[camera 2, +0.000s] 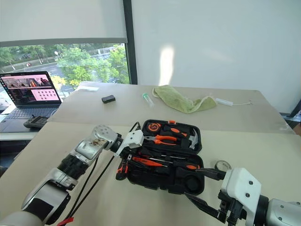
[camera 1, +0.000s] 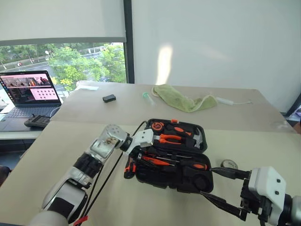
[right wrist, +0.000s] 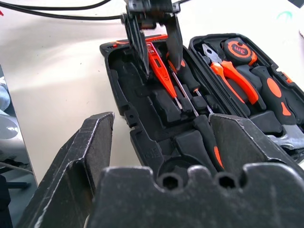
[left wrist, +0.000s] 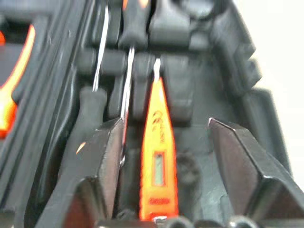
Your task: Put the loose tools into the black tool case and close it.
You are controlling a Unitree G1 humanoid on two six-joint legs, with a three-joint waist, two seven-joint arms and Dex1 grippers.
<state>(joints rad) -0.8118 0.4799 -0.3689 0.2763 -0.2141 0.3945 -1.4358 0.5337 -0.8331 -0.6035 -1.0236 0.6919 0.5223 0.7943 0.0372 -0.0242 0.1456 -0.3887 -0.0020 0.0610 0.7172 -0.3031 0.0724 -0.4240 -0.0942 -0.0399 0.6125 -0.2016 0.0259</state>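
The black tool case [camera 1: 141, 175] lies open mid-table, lid hinged back. My left gripper [left wrist: 164, 122] hovers open over the case's left end. The slim orange tester screwdriver [left wrist: 159, 142] lies in its slot between the fingers, touched by neither. Two screwdrivers [right wrist: 190, 83] rest in the slots beside it. An orange-and-black tool [camera 1: 128, 167] lies against the case's left edge. The small grey tape roll [camera 1: 229, 164] sits on the table right of the case. My right gripper [camera 1: 207, 181] hangs open and empty near the case's right front corner.
Pliers [camera 1: 169, 139], a tape measure [camera 1: 157, 126] and a hammer [camera 1: 197, 136] sit in the lid. Farther back are a small black block [camera 1: 109, 98], a green cloth [camera 1: 183, 101] and a white cable [camera 1: 228, 100]. A laptop [camera 1: 30, 89] stands at far left.
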